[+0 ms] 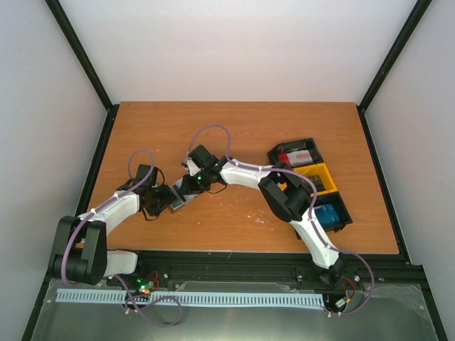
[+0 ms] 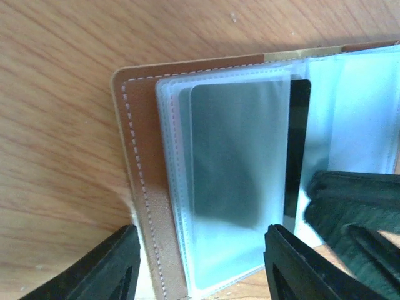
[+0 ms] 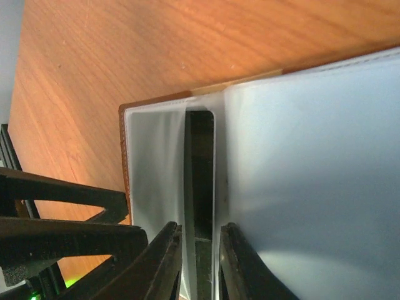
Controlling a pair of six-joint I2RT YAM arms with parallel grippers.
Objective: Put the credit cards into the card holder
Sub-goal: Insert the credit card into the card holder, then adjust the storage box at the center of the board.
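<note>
The card holder (image 2: pixel 140 156) lies open on the table, brown cover down and its clear sleeves fanned up. A dark credit card (image 3: pixel 201 175) lies mostly inside the left sleeve; its edge (image 2: pixel 299 144) sticks out. My right gripper (image 3: pixel 199 228) is slightly open, its fingers a narrow gap apart on either side of the card's near end. My left gripper (image 2: pixel 200 269) is open, fingers wide apart over the near end of the holder's left half. In the top view both grippers meet over the holder (image 1: pixel 178 204).
At the right stand three joined trays: a black one (image 1: pixel 307 145) with a red and white card (image 1: pixel 293 158), a yellow one (image 1: pixel 323 170), and one with a blue card (image 1: pixel 327 215). The right arm (image 1: pixel 284 195) crosses in front of them.
</note>
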